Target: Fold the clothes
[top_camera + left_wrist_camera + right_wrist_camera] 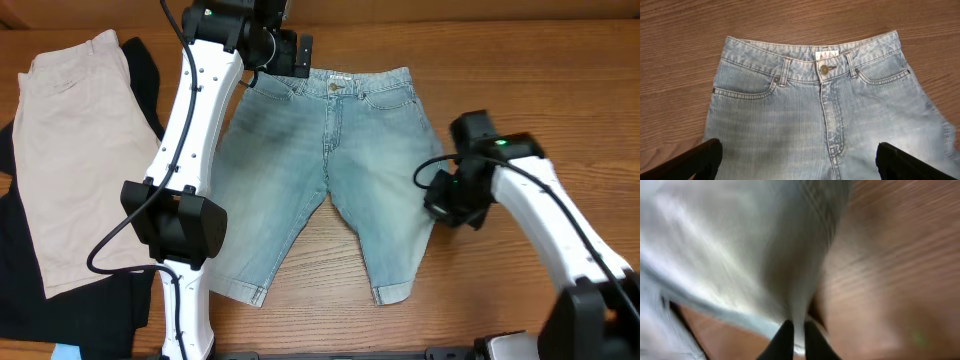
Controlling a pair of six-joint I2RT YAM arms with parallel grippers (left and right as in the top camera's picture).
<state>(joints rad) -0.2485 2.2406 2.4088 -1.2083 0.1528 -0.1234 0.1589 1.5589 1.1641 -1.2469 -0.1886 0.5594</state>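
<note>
Pinches the outer leg edge of the denim shorts (pixel 320 170) with the right pincer (pixel 795 327), fingers nearly together; finds bare table (pixel 520 60) open on its far side. Holds the left pincer (pixel 799 147) spread wide over the flat, front-up, faded blue cloth, waistband and button just ahead, beige shorts (pixel 70 150) well off to one side.

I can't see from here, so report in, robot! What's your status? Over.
Left gripper open above shorts. Right gripper pinching their side edge. Beige shorts lie apart. Over.
</note>
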